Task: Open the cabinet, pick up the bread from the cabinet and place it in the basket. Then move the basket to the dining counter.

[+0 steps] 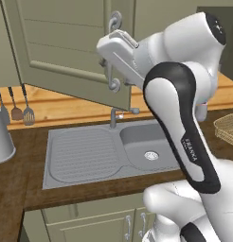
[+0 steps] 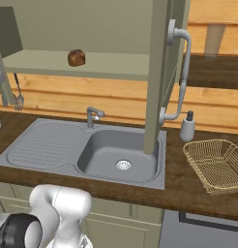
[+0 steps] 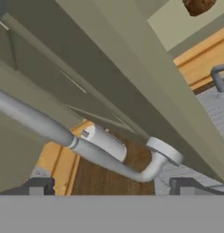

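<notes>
The cabinet door [image 1: 66, 42] stands swung open, edge-on in the right base view [image 2: 157, 72]. Its long silver handle [image 3: 86, 150] runs across between my two fingertips. My gripper [image 3: 113, 186] is open around the handle without squeezing it; in the left base view the gripper [image 1: 108, 59] sits against the handle [image 1: 113, 85]. The bread [image 2: 76, 57], a small dark-brown lump, rests on the pale green shelf [image 2: 106, 63] inside the cabinet, and shows at the top of the hand view [image 3: 198, 5]. The wicker basket [image 2: 215, 164] lies on the worktop right of the sink, well below my hand. The dining counter is out of view.
A grey sink [image 2: 116, 155] with a faucet [image 2: 94, 116] lies under the cabinet. A soap dispenser [image 2: 187, 127] stands just behind the basket, below the open door. Utensils [image 1: 16, 106] hang on the wall at left, beside a grey container [image 1: 2, 137].
</notes>
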Controlling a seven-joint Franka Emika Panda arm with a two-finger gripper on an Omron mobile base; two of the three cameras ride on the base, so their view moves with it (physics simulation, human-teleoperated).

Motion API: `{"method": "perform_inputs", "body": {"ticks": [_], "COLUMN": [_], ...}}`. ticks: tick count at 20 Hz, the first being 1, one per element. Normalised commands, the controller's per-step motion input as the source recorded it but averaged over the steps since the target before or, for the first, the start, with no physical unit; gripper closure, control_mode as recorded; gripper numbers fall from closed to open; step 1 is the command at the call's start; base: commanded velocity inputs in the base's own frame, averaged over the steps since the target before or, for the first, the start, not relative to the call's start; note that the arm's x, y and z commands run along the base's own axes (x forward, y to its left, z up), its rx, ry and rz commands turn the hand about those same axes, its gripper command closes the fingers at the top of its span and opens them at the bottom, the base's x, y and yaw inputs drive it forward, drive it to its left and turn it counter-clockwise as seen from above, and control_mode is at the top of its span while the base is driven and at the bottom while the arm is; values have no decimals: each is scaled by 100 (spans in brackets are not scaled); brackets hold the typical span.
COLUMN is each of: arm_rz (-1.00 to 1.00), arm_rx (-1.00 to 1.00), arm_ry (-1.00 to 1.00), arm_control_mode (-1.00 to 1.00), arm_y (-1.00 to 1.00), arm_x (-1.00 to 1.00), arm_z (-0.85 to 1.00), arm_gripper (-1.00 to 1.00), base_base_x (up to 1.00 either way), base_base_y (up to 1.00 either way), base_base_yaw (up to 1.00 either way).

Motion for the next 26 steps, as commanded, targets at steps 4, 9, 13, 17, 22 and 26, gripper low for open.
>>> {"method": "perform_inputs", "body": {"ticks": [4, 9, 13, 17, 22, 26], "arm_rz": [30, 10, -4, -10, -10, 0], "arm_rx": [4, 0, 1, 11, 23, 27], "arm_ry": [-6, -4, 0, 8, 8, 7], "arm_control_mode": [-100, -100, -100, -100, -100, -100], "arm_y": [-2, -74, -94, -50, -9, 0], "arm_x": [-19, -36, 9, 16, 85, 63], "arm_z": [25, 14, 0, 0, -1, 4], "arm_gripper": [-100, -100, -100, -100, -100, -100], "base_base_x": [0, 0, 0, 0, 0, 0], "base_base_y": [0, 0, 0, 0, 0, 0], "base_base_yaw": [0, 0, 0, 0, 0, 0]}}
